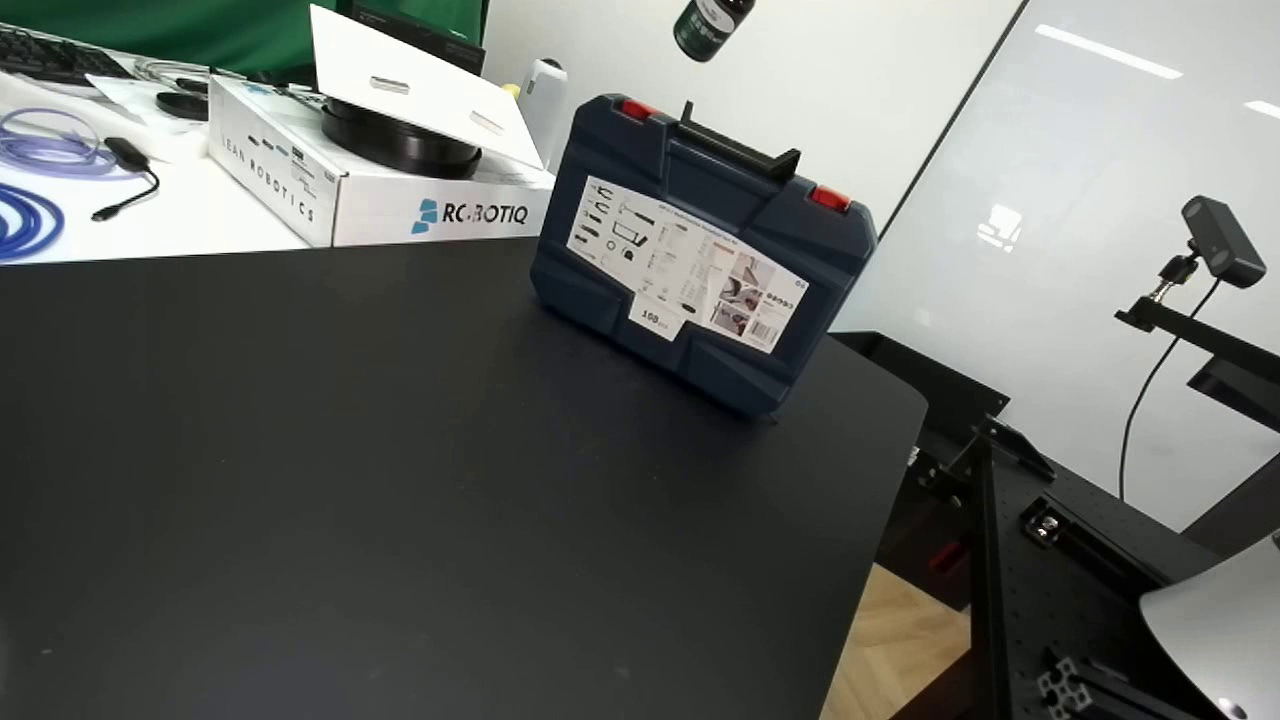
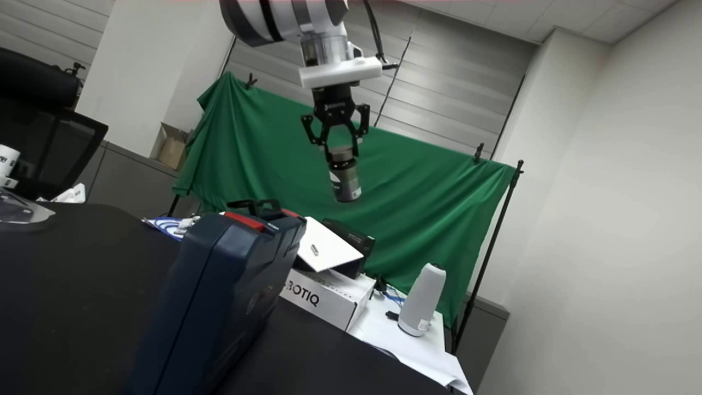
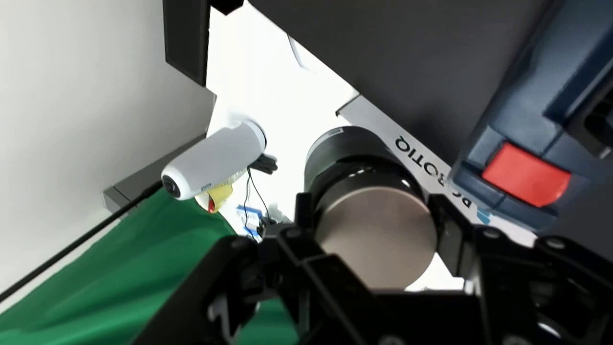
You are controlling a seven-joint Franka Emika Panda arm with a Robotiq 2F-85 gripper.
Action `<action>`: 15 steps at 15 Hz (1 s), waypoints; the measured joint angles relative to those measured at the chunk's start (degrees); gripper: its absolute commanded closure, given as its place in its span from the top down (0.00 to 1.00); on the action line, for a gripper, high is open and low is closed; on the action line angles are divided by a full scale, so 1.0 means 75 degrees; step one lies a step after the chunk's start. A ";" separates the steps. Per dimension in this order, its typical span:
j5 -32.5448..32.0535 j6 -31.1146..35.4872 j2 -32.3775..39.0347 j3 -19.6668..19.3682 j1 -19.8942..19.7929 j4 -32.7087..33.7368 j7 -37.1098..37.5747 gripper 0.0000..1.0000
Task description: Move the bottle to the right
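The bottle is small and dark with a cap and a pale label. It hangs in the air, cap up and slightly tilted, above and behind the blue case in an exterior view. My gripper is shut around its cap from above. In another exterior view only the lower part of the bottle shows at the top edge, above the case; the gripper there is out of view. In the wrist view the fingers of the gripper press both sides of the cap, whose round top hides most of the bottle.
A big blue tool case with a white label stands on the dark table, near its edge. Behind is a white Robotiq box with a white panel on it. A white rounded device stands on the white table beyond.
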 measured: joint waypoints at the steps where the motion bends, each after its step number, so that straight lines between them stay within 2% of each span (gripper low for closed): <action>1: 0.0010 0.0028 0.0001 -0.0093 -0.0134 -0.0127 0.0000 0.36; 5: 0.0193 0.0206 0.0060 -0.0428 -0.0685 -0.0658 -0.0056 0.36; 7: 0.0695 0.0339 0.0182 -0.0530 -0.0968 -0.0899 -0.0355 0.36; 9: 0.1815 0.0500 0.0369 -0.0511 -0.1280 -0.1146 -0.1153 0.36; 13: 0.4586 0.0473 0.0884 0.0125 -0.2237 -0.1379 -0.3193 0.36; 15: 0.5315 0.0277 0.1163 0.0182 -0.2489 -0.1316 -0.3713 0.36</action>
